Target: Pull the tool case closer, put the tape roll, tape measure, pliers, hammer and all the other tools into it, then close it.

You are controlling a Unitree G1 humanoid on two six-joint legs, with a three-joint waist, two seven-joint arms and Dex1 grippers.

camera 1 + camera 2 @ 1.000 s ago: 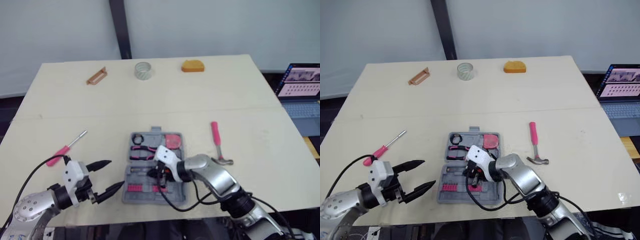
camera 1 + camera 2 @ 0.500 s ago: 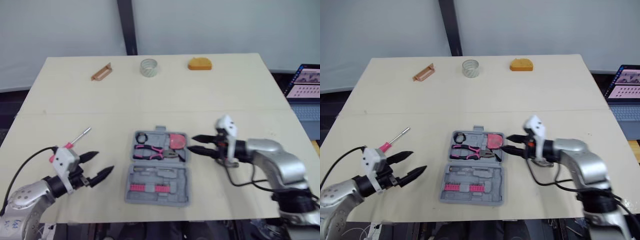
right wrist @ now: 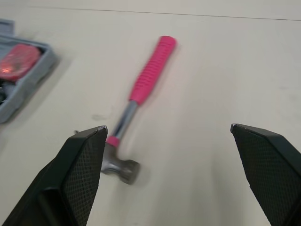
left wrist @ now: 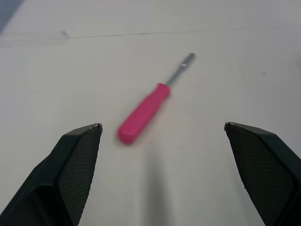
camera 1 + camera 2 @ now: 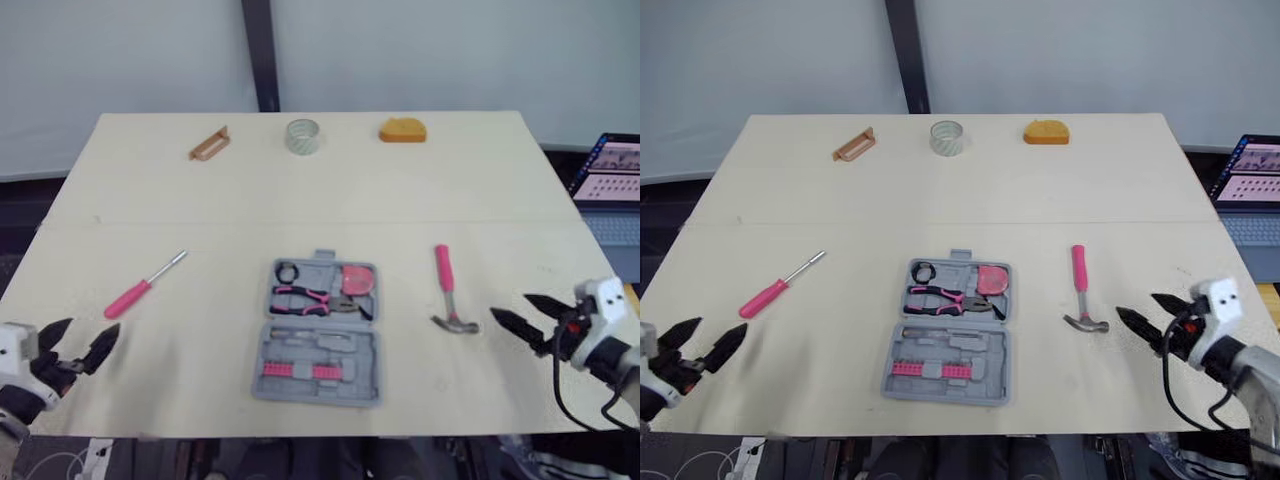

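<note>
The grey tool case (image 5: 318, 334) lies open near the table's front middle, with pink pliers (image 5: 305, 296) and a red tape measure (image 5: 352, 279) in its far half. A pink-handled hammer (image 5: 447, 291) lies to its right, and a pink screwdriver (image 5: 143, 286) to its left. The tape roll (image 5: 301, 135) stands at the far edge. My right gripper (image 5: 522, 312) is open near the front right, facing the hammer (image 3: 139, 100). My left gripper (image 5: 78, 340) is open at the front left, facing the screwdriver (image 4: 152, 101). Neither holds anything.
A brown handle-shaped piece (image 5: 208, 144) and an orange wedge-shaped object (image 5: 402, 130) lie at the table's far edge. A laptop (image 5: 610, 170) stands off the right side. The table's front edge runs close below the case.
My right gripper left the case, opened and drew back to the front right. The left gripper drew back to the front left corner. The camera shifted a little.
</note>
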